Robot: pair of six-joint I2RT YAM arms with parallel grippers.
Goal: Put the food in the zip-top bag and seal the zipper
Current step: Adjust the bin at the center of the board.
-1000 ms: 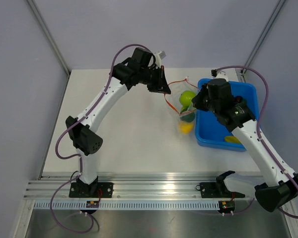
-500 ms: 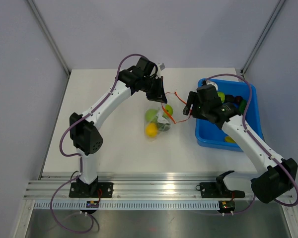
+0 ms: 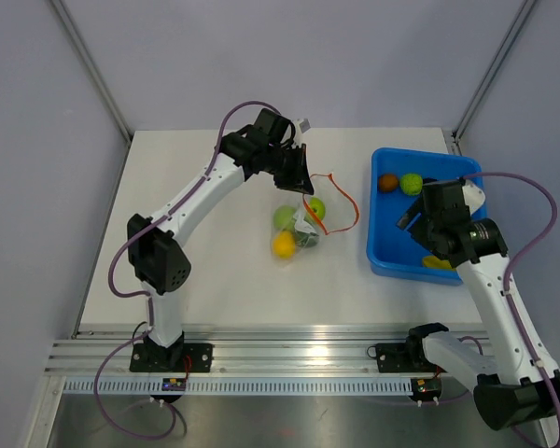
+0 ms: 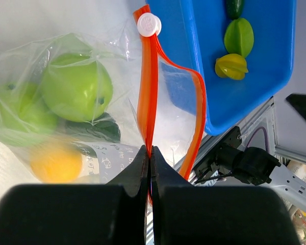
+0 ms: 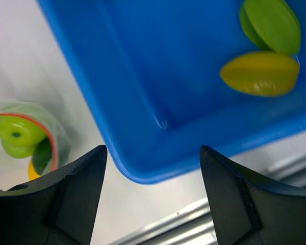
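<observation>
Beside the blue tray (image 3: pixel 392 229), grips the zip-top bag (image 3: pixel 297 227) by its zipper (image 4: pixel 146 87) in clenched left jaws (likely holding its mouth agape), right jaws released above the tray's star fruit (image 5: pixel 260 74).

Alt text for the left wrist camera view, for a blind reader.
The left gripper pinches the thin red-orange zipper strip of a crinkly clear plastic bag holding green and yellow fruit. A white slider sits at the strip's far end; a blue plastic tray lies beyond.
</observation>
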